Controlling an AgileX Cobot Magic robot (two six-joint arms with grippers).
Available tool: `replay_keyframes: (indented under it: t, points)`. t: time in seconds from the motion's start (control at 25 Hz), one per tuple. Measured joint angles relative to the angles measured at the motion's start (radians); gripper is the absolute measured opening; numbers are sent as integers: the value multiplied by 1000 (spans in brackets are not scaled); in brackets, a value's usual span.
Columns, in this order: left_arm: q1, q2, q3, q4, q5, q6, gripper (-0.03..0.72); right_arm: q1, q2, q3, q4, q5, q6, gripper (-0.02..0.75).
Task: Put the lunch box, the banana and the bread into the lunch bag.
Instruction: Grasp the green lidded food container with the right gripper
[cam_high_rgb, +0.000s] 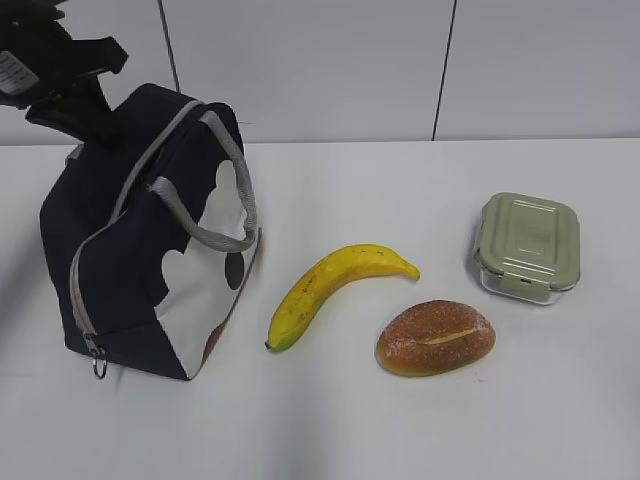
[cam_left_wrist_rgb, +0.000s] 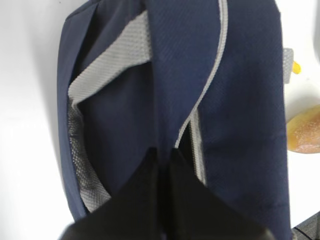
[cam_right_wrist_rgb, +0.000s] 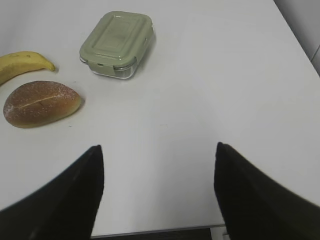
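The navy lunch bag (cam_high_rgb: 130, 260) stands upright at the left, and its grey ring pull (cam_high_rgb: 99, 365) hangs at the lower front corner. My left gripper (cam_high_rgb: 75, 125) is at the bag's top rear corner. In the left wrist view it (cam_left_wrist_rgb: 162, 152) is shut on a fold of the lunch bag's (cam_left_wrist_rgb: 240, 100) navy top fabric. The banana (cam_high_rgb: 335, 285) lies right of the bag, and the bread (cam_high_rgb: 436, 337) sits beside it. The lunch box (cam_high_rgb: 527, 245) is at the far right with its lid on. My right gripper (cam_right_wrist_rgb: 157, 150) hovers open and empty over bare table, short of the bread (cam_right_wrist_rgb: 41, 103) and lunch box (cam_right_wrist_rgb: 116, 42).
Grey handles (cam_high_rgb: 215, 235) droop over the bag's white side panel. A panelled wall (cam_high_rgb: 400, 70) stands behind the white table (cam_high_rgb: 400, 430). The table's near edge (cam_right_wrist_rgb: 160, 231) shows just under the right gripper.
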Motion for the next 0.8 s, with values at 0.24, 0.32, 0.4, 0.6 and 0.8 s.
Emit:
replay_keyframes:
  t: [0.24, 0.32, 0.4, 0.6, 0.8]
  points:
    - [0, 0, 0, -48, 18, 0, 0, 0, 0, 0, 0, 0, 0, 510]
    - [0, 0, 0, -72, 29, 0, 0, 0, 0, 0, 0, 0, 0, 510]
    - [0, 0, 0, -95, 34, 0, -1, 0, 0, 0, 0, 0, 0, 510]
    - [0, 0, 0, -122, 40, 0, -2, 0, 0, 0, 0, 0, 0, 510]
    - [0, 0, 0, -123, 40, 0, -2, 0, 0, 0, 0, 0, 0, 510]
